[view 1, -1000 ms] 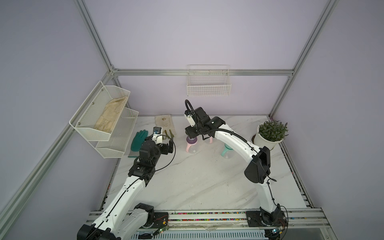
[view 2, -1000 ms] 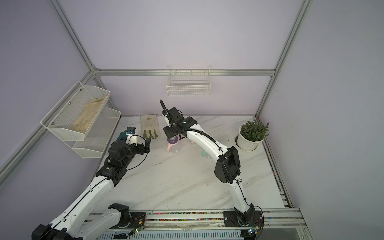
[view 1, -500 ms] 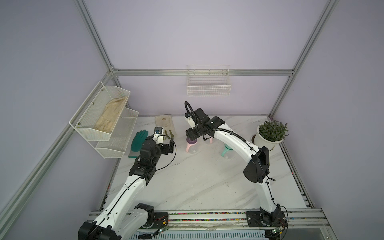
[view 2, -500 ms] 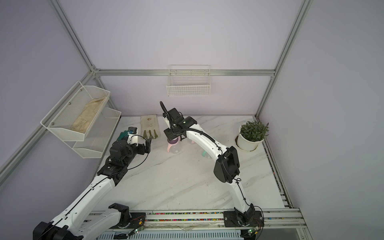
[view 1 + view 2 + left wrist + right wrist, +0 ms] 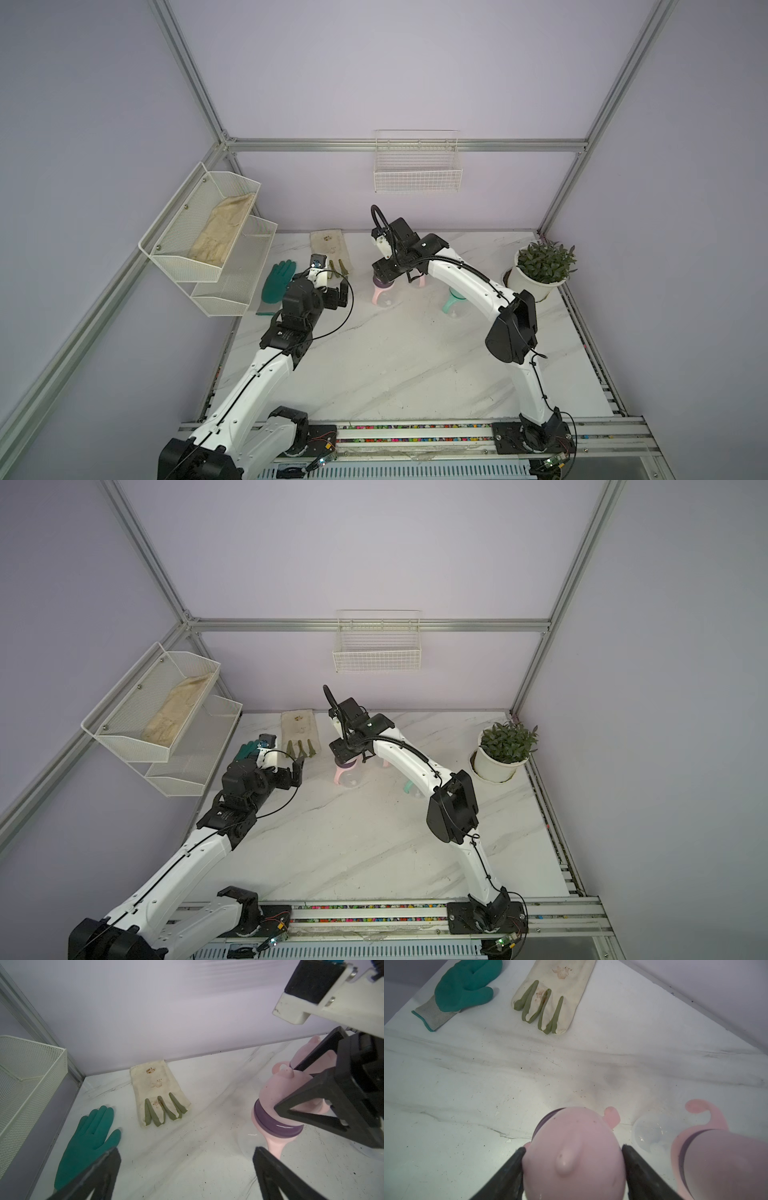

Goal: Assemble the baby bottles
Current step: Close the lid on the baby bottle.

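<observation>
A pink baby bottle [image 5: 382, 293] [image 5: 347, 773] stands at the back middle of the marble table, clear-bodied with a purple collar [image 5: 270, 1122] and an eared pink dome cap [image 5: 573, 1142] [image 5: 276, 1088]. My right gripper [image 5: 573, 1149] [image 5: 384, 277] comes down over it, its fingers against both sides of the cap with no gap showing. A second pink bottle [image 5: 716, 1159] [image 5: 419, 280] stands close behind it, and a mint one [image 5: 451, 301] [image 5: 409, 787] is partly hidden by the right arm. My left gripper [image 5: 187, 1150] [image 5: 340, 293] hangs open and holds nothing, just left of the pink bottle.
A teal glove [image 5: 89, 1138] [image 5: 278, 280] and a cream glove with green fingers [image 5: 160, 1095] [image 5: 330, 249] lie at the back left. A white mesh rack [image 5: 208, 237] hangs on the left wall, a wire basket [image 5: 417, 174] on the back wall. A potted plant [image 5: 540, 266] stands back right.
Both arms stay almost where they were. The right gripper remains over the pink bottle's cap; any change in its jaws is too small to see in the top views.
</observation>
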